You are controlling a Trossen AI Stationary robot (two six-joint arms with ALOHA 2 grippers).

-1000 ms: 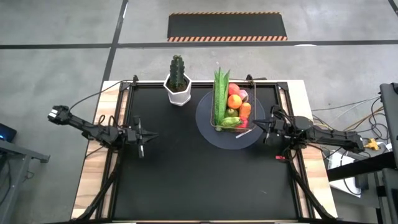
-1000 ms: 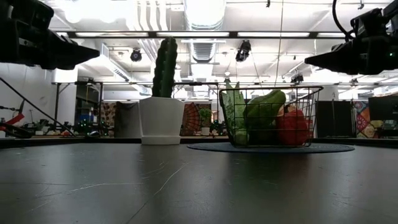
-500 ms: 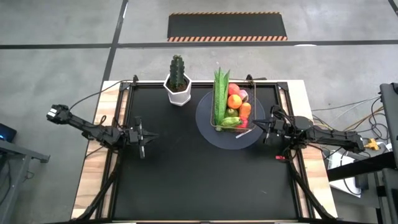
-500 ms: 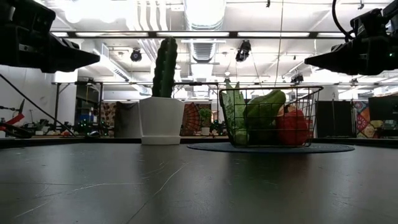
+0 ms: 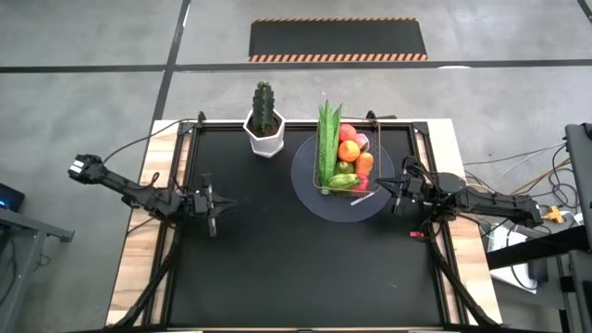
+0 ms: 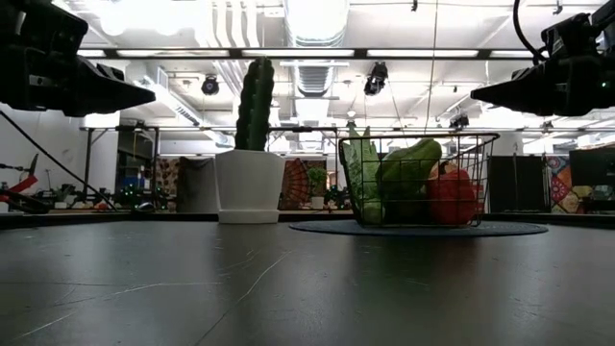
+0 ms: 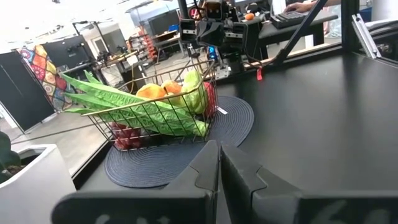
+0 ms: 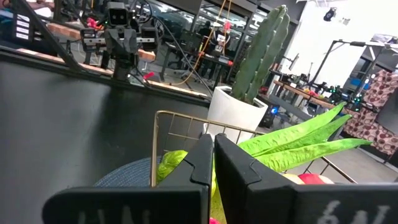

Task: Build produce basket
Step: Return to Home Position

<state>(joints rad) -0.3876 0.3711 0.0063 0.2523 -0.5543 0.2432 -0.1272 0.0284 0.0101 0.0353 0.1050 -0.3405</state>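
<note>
While both arms hang clear above the black tabletop [image 5: 277, 268], each tool is closed on itself and carries no load. The left tool [image 5: 215, 205] hovers over the tabletop's left part, its two dark fingers pressed together. The right tool [image 5: 387, 190] hovers at the right edge of the round grey woven mat [image 5: 310, 194], shut the same way, with its tips pointing at the small rectangular gold wire basket [image 5: 344, 162] just beside it.

The basket stands upright on the mat in the far right part of the tabletop and holds the toy produce. Just left of the mat, apart from it, stands the white hexagonal pot [image 5: 265, 137] with a tall green cactus [image 5: 265, 100]. The pot sits on the far side of the line from the left tool to the basket.

From above, the load shows long green leaves [image 5: 327, 139] along the basket's left side, an orange [image 5: 349, 151] beside them, and pink, green and red pieces around it. The low view hides most of these. It shows a green pear [image 6: 408, 163] leaning over a red tomato [image 6: 452, 197] behind the thin grid, and the tools as dark wedges high at either edge.

The left wrist view looks across the mat to the basket, with the right arm [image 7: 217, 28] behind it. The right wrist view has the basket's rim close, the pot beyond it and the left arm [image 8: 121, 37] farthest.
</note>
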